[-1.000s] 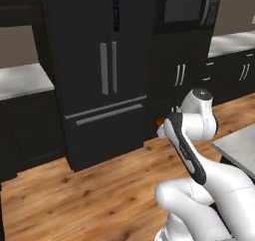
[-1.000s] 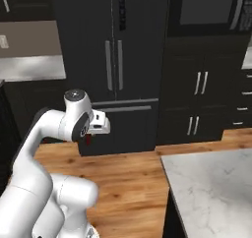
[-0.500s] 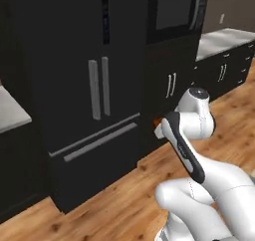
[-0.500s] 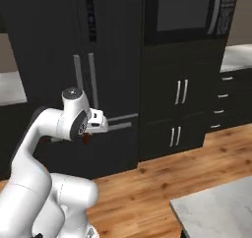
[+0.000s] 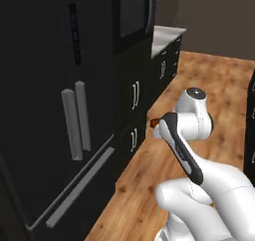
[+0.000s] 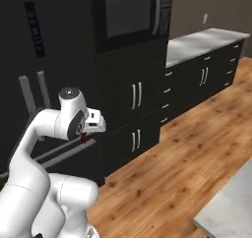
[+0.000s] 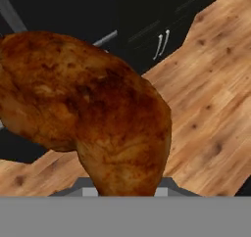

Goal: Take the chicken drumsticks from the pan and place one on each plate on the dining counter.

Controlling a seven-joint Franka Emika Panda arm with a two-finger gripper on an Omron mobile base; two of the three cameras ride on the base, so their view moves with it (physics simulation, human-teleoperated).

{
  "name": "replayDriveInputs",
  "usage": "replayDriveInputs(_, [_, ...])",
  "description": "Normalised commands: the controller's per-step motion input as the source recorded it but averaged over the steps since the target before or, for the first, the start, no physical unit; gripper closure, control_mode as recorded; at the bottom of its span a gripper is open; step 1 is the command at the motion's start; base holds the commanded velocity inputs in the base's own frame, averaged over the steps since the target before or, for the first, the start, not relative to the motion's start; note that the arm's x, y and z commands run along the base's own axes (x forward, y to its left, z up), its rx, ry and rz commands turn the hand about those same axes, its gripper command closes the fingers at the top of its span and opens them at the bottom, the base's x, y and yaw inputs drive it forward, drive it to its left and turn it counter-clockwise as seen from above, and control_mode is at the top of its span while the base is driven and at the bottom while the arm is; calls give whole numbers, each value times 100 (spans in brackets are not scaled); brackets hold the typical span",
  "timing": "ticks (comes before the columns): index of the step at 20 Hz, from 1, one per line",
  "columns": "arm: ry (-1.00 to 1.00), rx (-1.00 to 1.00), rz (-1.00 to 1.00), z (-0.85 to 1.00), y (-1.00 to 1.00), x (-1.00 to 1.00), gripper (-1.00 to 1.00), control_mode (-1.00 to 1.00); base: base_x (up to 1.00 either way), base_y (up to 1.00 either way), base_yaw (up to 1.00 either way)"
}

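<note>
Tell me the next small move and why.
Probably keep the gripper shut on the drumstick and turn the base right toward the marble counter: the drumstick is held over wood floor, facing black cabinets, with no plate nearby.

Black cabinets [image 6: 138, 114], fridge [image 5: 60, 115], wooden floor [image 6: 182, 168]

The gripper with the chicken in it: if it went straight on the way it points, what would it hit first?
Probably the wooden floor, near the black cabinets; depth is unclear behind the drumstick held in the gripper.
</note>
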Motion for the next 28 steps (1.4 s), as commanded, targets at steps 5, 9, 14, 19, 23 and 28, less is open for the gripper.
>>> replayDriveInputs(5, [0, 0, 0, 0, 0, 0, 100, 100, 64, 45, -76])
replayDriveInputs(9, [0, 0, 0, 0, 0, 0, 100, 100, 66, 44, -75])
replayDriveInputs(14, [0, 0, 0, 0, 0, 0, 100, 100, 71, 43, -69])
replayDriveInputs(19, [0, 0, 0, 0, 0, 0, 100, 100, 89, 48, -46])
replayDriveInputs(23, [0, 0, 0, 0, 0, 0, 100, 100, 95, 47, -36])
replayDriveInputs(28, [0, 0, 0, 0, 0, 0, 100, 100, 99, 52, -32])
